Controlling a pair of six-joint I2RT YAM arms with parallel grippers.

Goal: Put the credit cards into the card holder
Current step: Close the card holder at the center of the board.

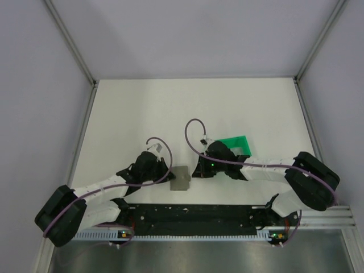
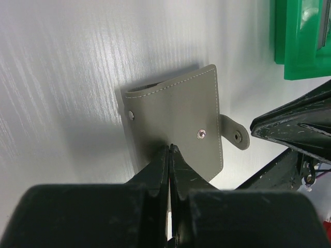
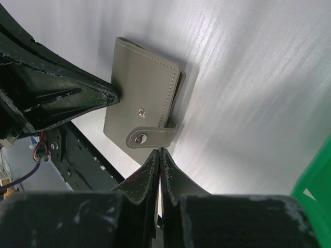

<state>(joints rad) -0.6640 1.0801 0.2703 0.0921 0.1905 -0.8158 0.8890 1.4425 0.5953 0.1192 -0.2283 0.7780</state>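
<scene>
Card holder [image 1: 181, 178] is laid flat on the white table [image 1: 142, 114] between the two grippers, with its long axis running away from the arm bases. Its strap tab [image 2: 235, 135] is pointed toward the right gripper [image 3: 159, 151], whose jaws are pressed together just beside it. The left gripper [image 2: 169, 150], jaws likewise together, is set against the holder's opposite edge.

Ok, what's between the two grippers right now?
Only the card holder: left gripper at one edge, right gripper at the opposite one. The top view shows it.
</scene>
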